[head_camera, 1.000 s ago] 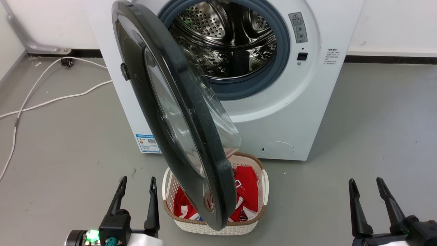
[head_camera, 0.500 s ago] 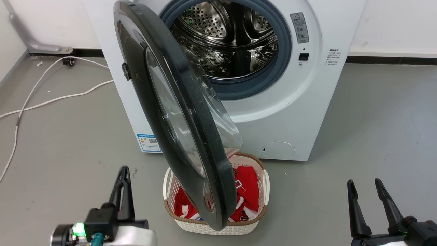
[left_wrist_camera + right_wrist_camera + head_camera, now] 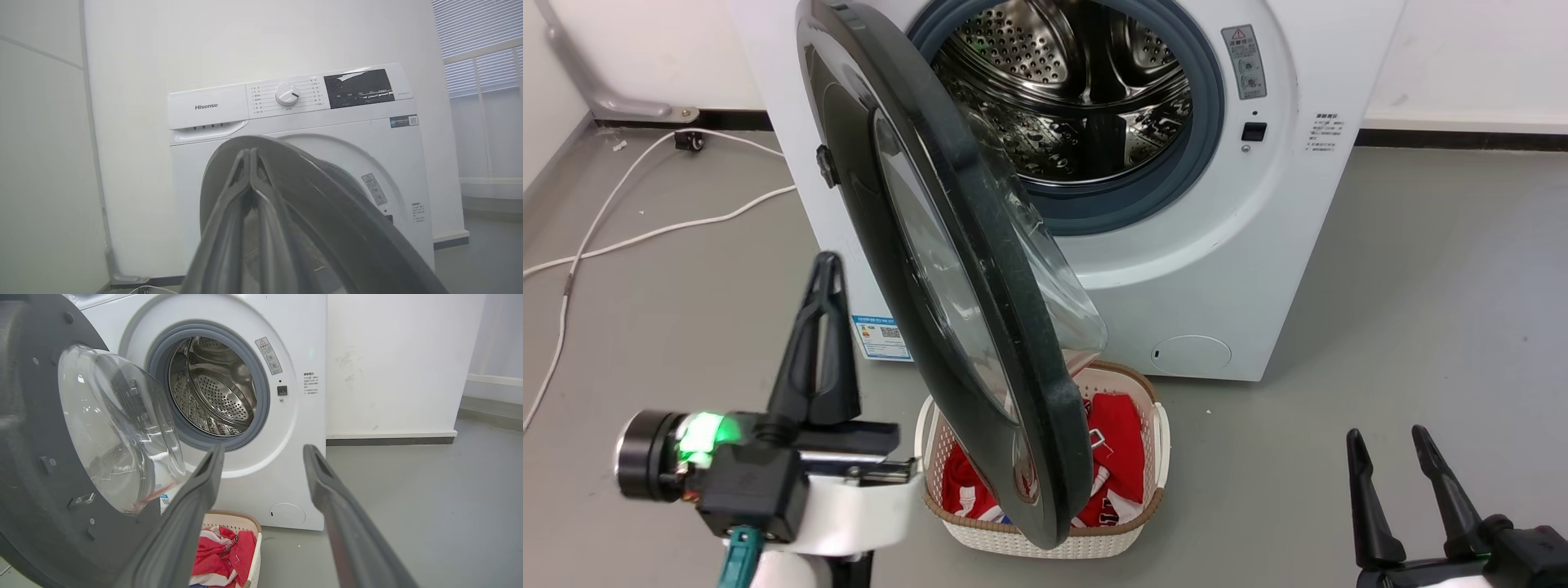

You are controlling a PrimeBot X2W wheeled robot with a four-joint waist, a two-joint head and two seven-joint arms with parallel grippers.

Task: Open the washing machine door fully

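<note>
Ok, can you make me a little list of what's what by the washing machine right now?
Door: washing machine door partly open, swung out over the basket
Drum: steel drum, nothing seen inside
Basket: white basket on the floor under the door's lower edge, red clothes in it
Left tool: left tool shut, raised beside the door's outer face, holding nothing
Right tool: right tool open, low, away from the door
</note>
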